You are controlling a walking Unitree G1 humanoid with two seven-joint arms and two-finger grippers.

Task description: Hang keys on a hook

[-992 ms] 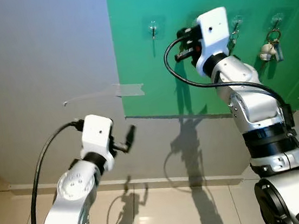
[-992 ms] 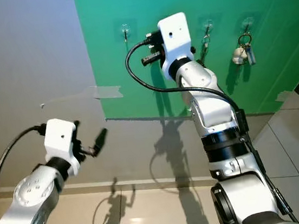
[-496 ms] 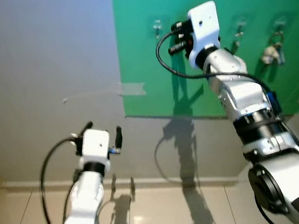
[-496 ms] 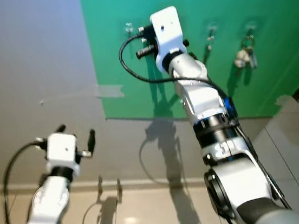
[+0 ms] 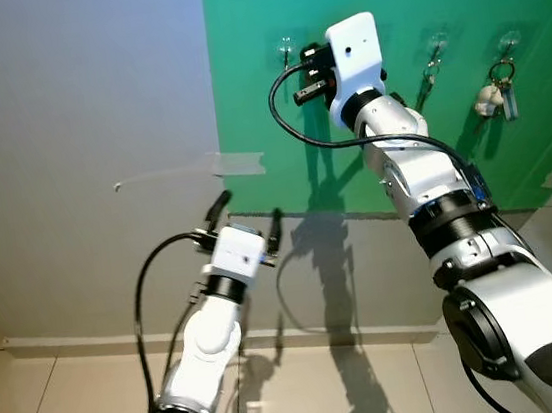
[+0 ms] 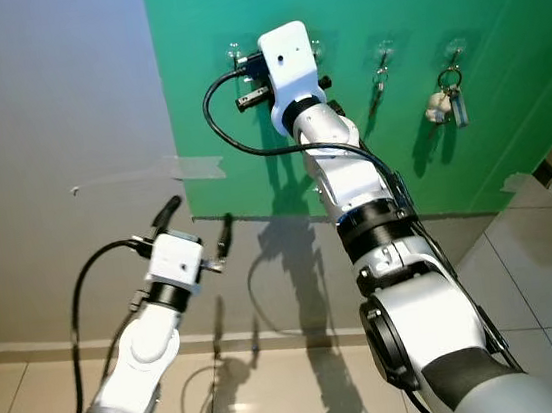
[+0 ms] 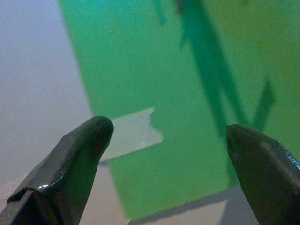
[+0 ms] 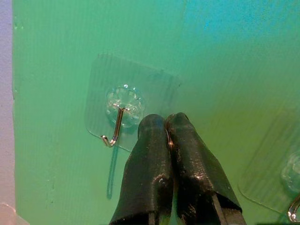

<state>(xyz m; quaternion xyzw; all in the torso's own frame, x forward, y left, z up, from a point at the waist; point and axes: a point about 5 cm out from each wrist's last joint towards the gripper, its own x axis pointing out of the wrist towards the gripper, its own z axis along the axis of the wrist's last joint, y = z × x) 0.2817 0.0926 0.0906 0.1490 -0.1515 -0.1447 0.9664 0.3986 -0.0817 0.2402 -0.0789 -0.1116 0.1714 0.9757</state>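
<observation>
In the left eye view the right gripper [image 5: 308, 75] is raised against the green wall panel [image 5: 389, 142], just beside the leftmost clear adhesive hook [image 5: 284, 48]; a middle hook [image 5: 433, 49] carries something small and dark I cannot identify, and a bunch of keys [image 5: 497, 95] with a pale charm hangs on the hook nearest the panel's right edge. The left gripper [image 5: 248, 222] is held lower, near the panel's bottom left corner, beside a strip of tape [image 5: 237, 163]. The right eye view gives the same layout. The left wrist view shows its fingers [image 7: 79, 154] spread wide apart, nothing between them, facing the tape and green panel. The right wrist view shows its fingers [image 8: 159, 168] pressed together, with nothing I can make out between them, their tips just beside the bent metal hook. The keys look light, stiff and jangly; the ring seems the safest place to pinch, since smooth metal may slip.
</observation>
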